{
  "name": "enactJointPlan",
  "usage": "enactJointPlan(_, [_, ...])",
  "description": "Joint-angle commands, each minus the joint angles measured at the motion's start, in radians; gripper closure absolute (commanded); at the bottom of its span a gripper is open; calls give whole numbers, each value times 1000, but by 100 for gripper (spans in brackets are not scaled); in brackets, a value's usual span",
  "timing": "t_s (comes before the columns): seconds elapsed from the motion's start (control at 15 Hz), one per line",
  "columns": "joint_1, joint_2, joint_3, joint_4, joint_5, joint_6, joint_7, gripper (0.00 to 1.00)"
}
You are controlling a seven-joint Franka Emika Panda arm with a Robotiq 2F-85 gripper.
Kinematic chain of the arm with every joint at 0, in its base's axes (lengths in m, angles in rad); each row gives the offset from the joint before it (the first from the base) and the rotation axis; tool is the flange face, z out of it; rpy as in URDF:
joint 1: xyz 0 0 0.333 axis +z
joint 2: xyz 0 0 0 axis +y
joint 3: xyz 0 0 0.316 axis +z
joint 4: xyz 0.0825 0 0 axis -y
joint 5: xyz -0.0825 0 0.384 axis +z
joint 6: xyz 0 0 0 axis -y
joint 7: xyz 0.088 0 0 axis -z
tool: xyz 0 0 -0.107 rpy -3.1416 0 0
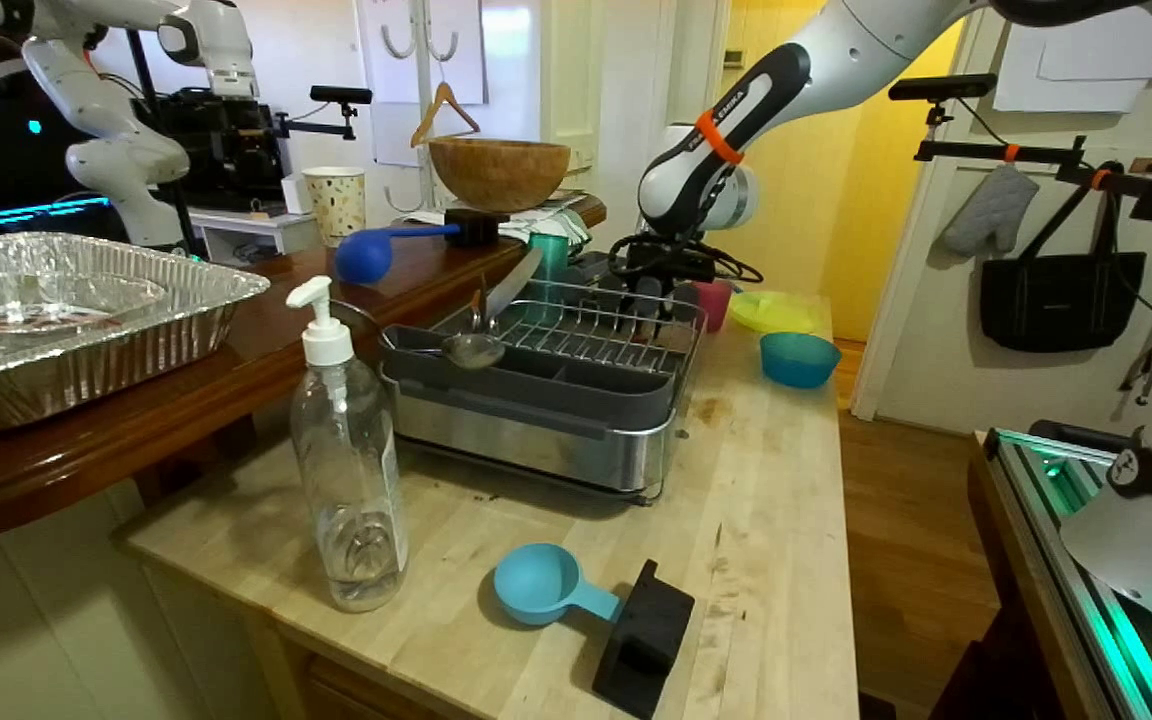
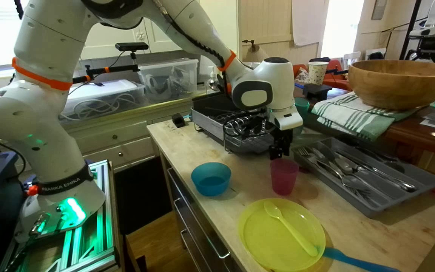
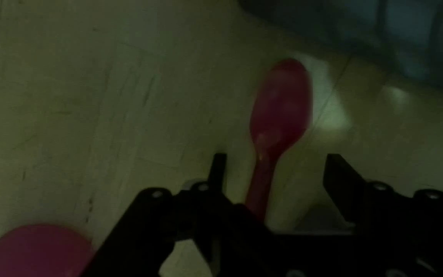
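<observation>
In the dim wrist view a red spoon (image 3: 282, 102) lies on the wooden counter, bowl toward the top. My gripper (image 3: 275, 161) stands open with one finger on each side of the spoon's handle; neither fingertip touches it visibly. The handle's lower end is hidden behind the gripper. Seen in an exterior view, the gripper (image 2: 280, 153) points down just behind a pink cup (image 2: 284, 177), between the dish rack (image 2: 217, 121) and the grey cutlery tray (image 2: 376, 207). That cup (image 3: 37, 252) shows at the lower left of the wrist view.
A blue bowl (image 2: 210, 179) and a yellow plate (image 2: 253, 241) bearing a yellow spoon (image 2: 291, 228) stand nearby. A green cup (image 2: 301, 107) is behind the gripper. Beyond the rack are a pump bottle (image 1: 348, 480) and a blue scoop (image 1: 539, 585). A wooden bowl (image 2: 398, 85) sits on the higher table.
</observation>
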Motion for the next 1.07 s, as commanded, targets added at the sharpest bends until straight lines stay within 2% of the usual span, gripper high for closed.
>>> enactJointPlan(0.0, [9, 41, -9, 54, -34, -39, 25, 63])
enactJointPlan(0.27, [3, 41, -10, 66, -53, -87, 10, 95])
enactJointPlan(0.33, [-4, 36, -9, 72, -54, -134, 8, 98])
enactJointPlan(0.53, [-16, 17, -11, 75, -64, -202, -11, 96])
enactJointPlan(1.0, [-9, -62, -29, -8, -123, -138, -100, 95])
